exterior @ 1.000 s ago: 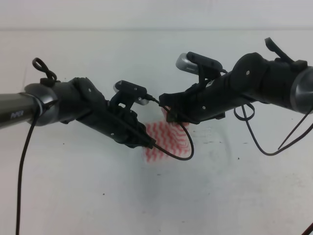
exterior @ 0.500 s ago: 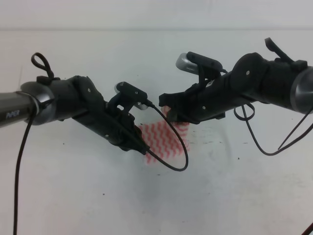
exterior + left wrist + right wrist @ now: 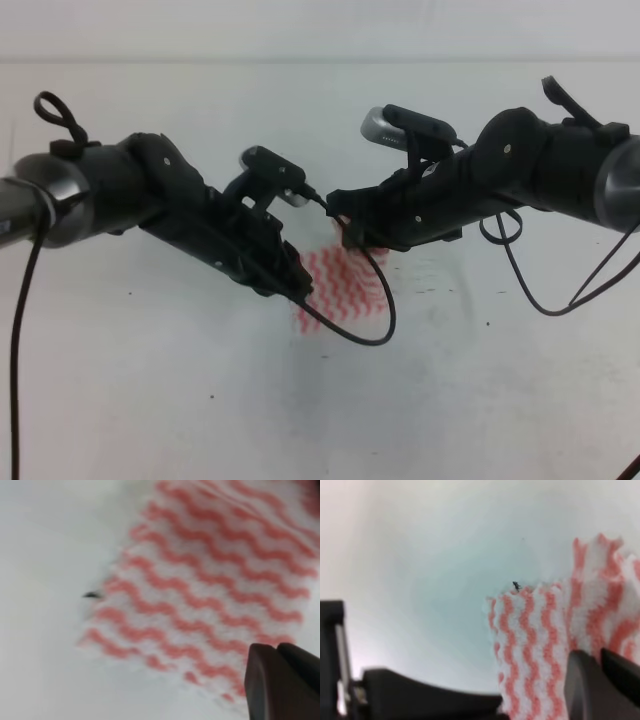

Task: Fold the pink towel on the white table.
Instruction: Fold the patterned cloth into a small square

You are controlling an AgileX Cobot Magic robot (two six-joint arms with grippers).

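Note:
The pink towel (image 3: 350, 285) lies mid-table on the white table (image 3: 150, 390), partly hidden under both arms. My left gripper (image 3: 300, 285) sits at its left edge. In the left wrist view the two fingers (image 3: 280, 680) are pressed together at the edge of the towel (image 3: 200, 580), so this gripper looks shut on the cloth. My right gripper (image 3: 345, 235) is over the towel's far corner. In the right wrist view its fingers (image 3: 585, 680) are closed against the raised, rumpled towel (image 3: 535, 630).
A black cable (image 3: 370, 335) loops from the left wrist down over the towel's front edge. Another cable (image 3: 540, 300) hangs under the right arm. A tiny dark speck (image 3: 92, 595) lies by the towel's edge.
The left arm's rear has lifted and its gripper has drifted slightly left, then back right, with the towel's left edge shifting along. The right arm has stayed put.

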